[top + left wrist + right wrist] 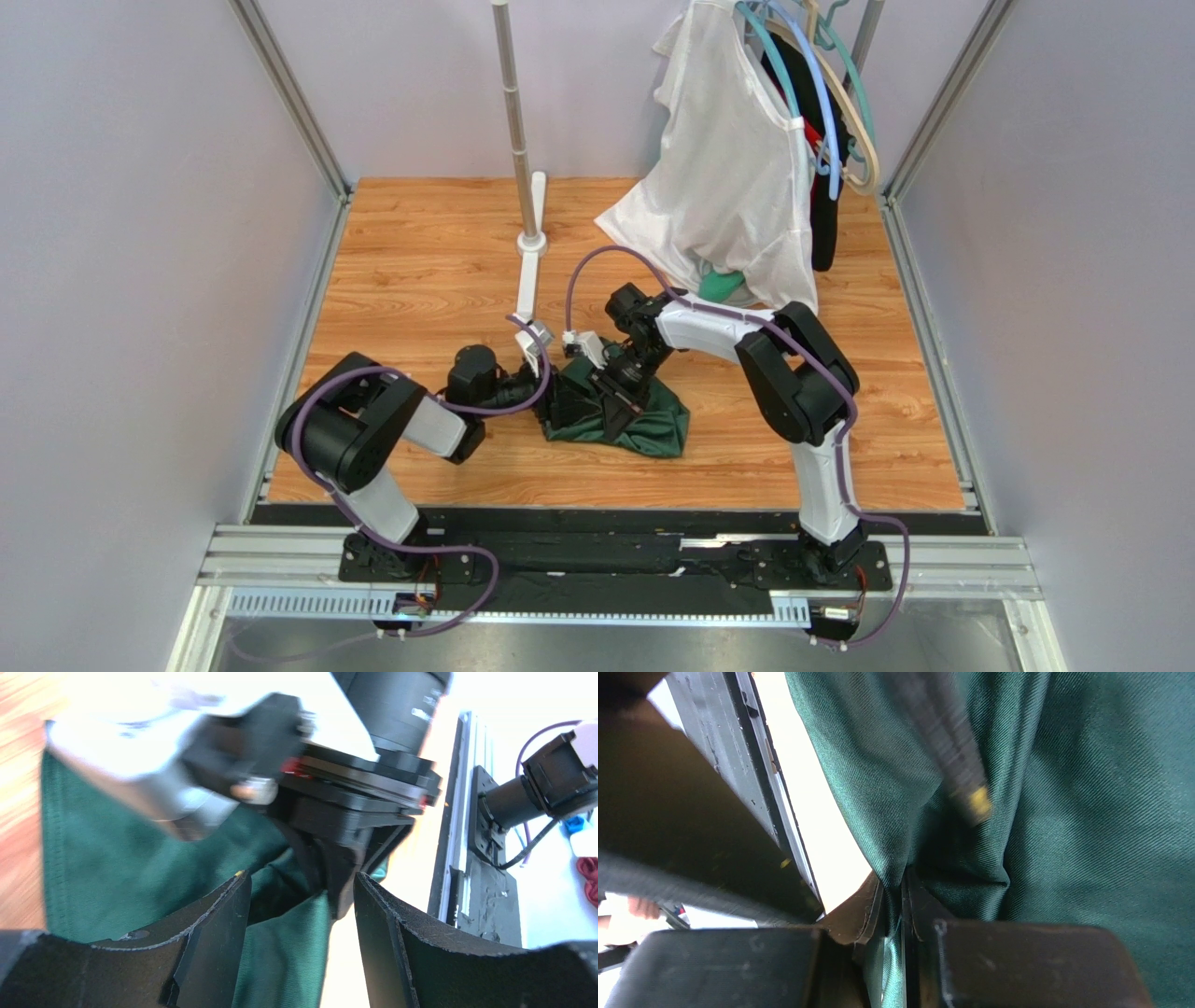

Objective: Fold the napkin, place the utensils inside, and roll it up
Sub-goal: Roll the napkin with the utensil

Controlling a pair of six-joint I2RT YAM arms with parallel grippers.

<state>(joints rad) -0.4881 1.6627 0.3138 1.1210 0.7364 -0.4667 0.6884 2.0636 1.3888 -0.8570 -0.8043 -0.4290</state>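
Green napkin [620,416] is lying bunched in one heap on the wood tabletop [421,266], front centre. Right hand [903,889] is pinching a fold of it, fingers clamped on cloth. Left hand [302,878] is hovering over the napkin's left part, fingers apart. The right hand's body is blocking much of the left wrist view. Behind: one pole [516,112], and several garments on hangers [828,98], a white one partly hiding one brighter green garment [723,284].
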